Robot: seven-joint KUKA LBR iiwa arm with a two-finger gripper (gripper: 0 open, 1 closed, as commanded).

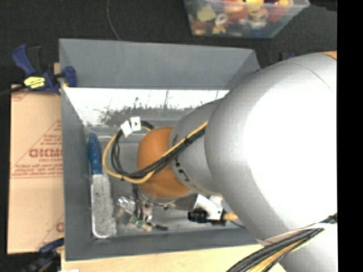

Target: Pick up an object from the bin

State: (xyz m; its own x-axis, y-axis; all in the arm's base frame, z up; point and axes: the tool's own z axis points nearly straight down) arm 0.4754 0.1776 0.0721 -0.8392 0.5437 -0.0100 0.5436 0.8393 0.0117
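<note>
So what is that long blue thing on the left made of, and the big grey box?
The blue handle looks like smooth plastic, going by its even shine. Its pale end looks bristly, maybe a brush. The box looks like dull painted metal: flat, thin walls.

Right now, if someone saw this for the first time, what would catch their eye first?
The big silver arm filling the right side, reaching down into the grey bin, with its orange wrist cover and looped cables at the bin's middle. Next, a blue-handled brush lying along the bin's left wall, and a small heap of bits on the floor just below the orange cover.
</note>
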